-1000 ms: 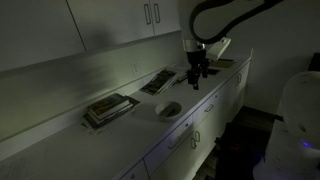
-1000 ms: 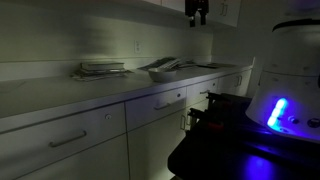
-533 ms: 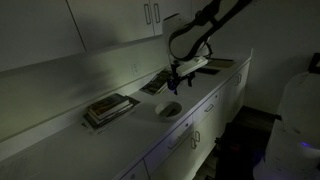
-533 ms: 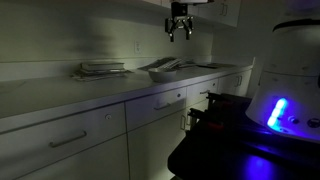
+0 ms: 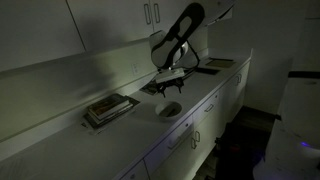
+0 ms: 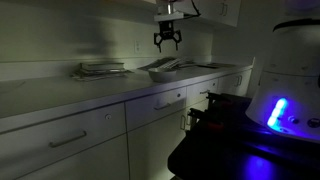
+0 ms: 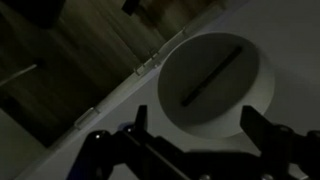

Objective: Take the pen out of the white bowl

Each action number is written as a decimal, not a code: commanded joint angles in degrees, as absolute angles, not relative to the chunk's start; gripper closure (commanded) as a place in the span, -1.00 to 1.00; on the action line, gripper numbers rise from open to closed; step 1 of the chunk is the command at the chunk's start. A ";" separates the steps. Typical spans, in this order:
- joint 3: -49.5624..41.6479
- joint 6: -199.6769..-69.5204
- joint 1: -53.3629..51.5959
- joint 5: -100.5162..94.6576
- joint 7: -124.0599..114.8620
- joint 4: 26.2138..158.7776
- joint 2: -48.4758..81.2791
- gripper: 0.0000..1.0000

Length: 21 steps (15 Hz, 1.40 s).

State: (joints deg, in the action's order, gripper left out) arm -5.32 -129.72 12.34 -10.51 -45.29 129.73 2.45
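The white bowl (image 7: 240,100) is small and round and fills the right half of the wrist view. A dark pen (image 7: 212,78) lies slanted inside it. My gripper (image 7: 200,125) is open, with one dark finger (image 7: 140,122) left of the bowl and the other at its right rim, still above it. In an exterior view the bowl (image 5: 171,109) sits near the counter's front edge with the gripper (image 5: 170,86) hanging over it. In both exterior views the gripper (image 6: 166,40) is well above the counter and holds nothing.
Two flat dark book-like stacks lie on the counter, one to the left (image 5: 110,107) and one behind the bowl (image 5: 157,82). Another flat item (image 5: 222,63) lies further along. Wall cupboards (image 5: 150,14) hang above. The counter's front edge (image 7: 120,92) and drawer fronts run beside the bowl.
The arm has swung along the counter from above the far flat item to over the white bowl and has come lower. The gripper stays open and empty.
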 commanded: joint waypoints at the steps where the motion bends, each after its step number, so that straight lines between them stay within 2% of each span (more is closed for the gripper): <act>1: -7.30 -128.45 10.01 -7.73 -55.13 125.57 7.11 -1.00; 9: -9.85 -129.82 6.74 -2.61 -77.26 123.17 13.42 -0.90; 14: -10.92 -130.84 5.23 0.63 -90.99 121.74 17.88 -0.62; 15: -11.20 -131.26 4.92 1.23 -93.80 121.40 18.68 -0.49; 16: -11.50 -131.74 4.68 1.75 -96.44 120.97 19.50 -0.49; 17: -11.81 -132.18 4.44 2.21 -99.03 120.56 20.22 -0.37; 19: -12.26 -134.59 3.87 2.19 -102.83 120.60 21.23 -0.30; 20: -12.25 -135.88 3.75 1.51 -102.47 120.77 21.58 -0.19; 21: -12.13 -137.30 3.73 1.21 -101.49 121.06 21.91 -0.27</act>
